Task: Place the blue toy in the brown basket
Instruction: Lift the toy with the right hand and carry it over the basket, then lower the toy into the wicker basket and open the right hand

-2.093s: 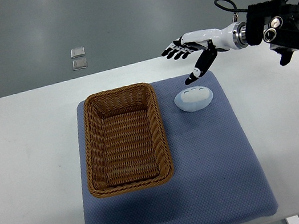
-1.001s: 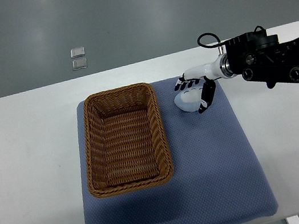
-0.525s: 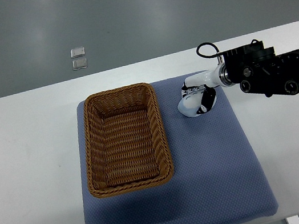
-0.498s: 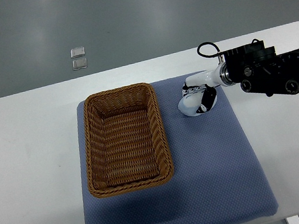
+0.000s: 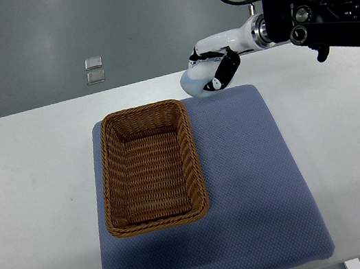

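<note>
One arm is in view, entering from the right edge of the scene at the far side; it is black along the forearm, with a looped black cable above it, and changes to a white wrist section toward the hand. The right hand (image 5: 213, 67) has its fingers curled closed around the blue toy (image 5: 194, 79), a pale blue rounded soft object, with dark fingertips (image 5: 226, 69) wrapped over the toy's right flank. The toy appears lifted clear of the surface, seen over the far edge of the blue mat (image 5: 258, 183), just beyond the far right corner of the brown basket (image 5: 149, 167); its height above the mat cannot be judged from this steep view. The toy is not in the basket. The basket is a rectangular woven wicker tray with raised walls, lying on the left half of the mat with its long side running near to far; nothing shows inside it. The mat is a textured blue-grey pad with rounded corners, set on a white table (image 5: 31, 202) and covering most of the table's middle; a soft shadow falls on it near the basket's near edge. Beyond the table, on the grey floor (image 5: 43, 33) at the far left, two small pale square tiles (image 5: 94, 69) lie one just behind the other, touching or nearly so.
</note>
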